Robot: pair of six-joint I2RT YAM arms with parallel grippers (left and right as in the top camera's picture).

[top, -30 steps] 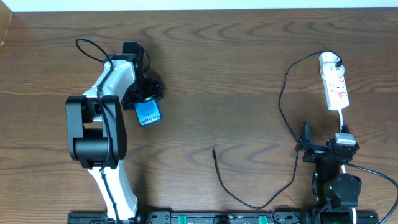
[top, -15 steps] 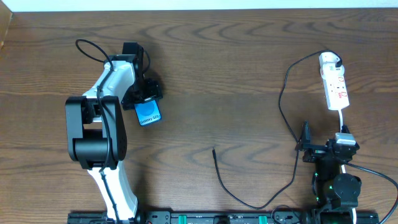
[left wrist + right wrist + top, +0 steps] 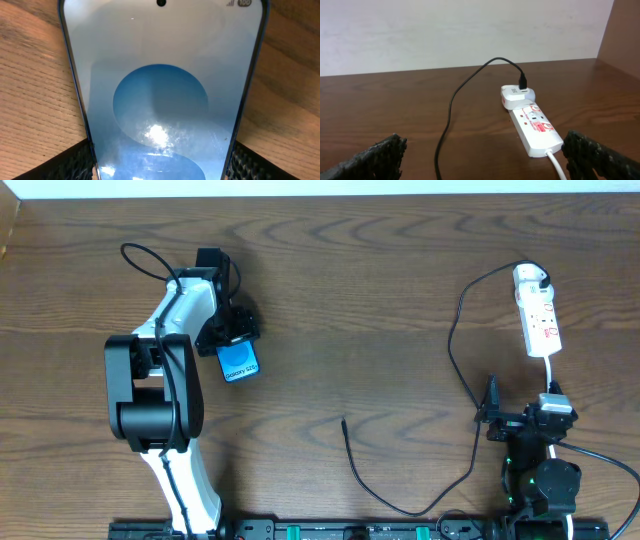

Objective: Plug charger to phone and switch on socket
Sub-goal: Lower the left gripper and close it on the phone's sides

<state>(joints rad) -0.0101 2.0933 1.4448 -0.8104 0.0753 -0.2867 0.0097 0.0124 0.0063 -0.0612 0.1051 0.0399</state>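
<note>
Wood-grain table, pale wall behind. Compared w/ the overhead a sec ago: nothing visibly moved. Phone, cable, power strip and both arms are in the same pos.

L gripper is set over the phone, far left of table. Jaws stand wide, one pad at each long edge of the phone, which lies flat, screen up and lit. Can't tell whether the pads are actually pressing it or just beside it.

R gripper is spread fully apart, holding nothing, well above the table near the front edge, facing the power strip.

Charger cable: adapter sits in the far end of the strip. Loose plug end lies mid-table, well apart from the phone and from both grippers.

Judgement: early stage. No progress this sec on plugging in. Phone needs securing first, then the plug end fetched. Switch not yet touched; on/off state unreadable.
</note>
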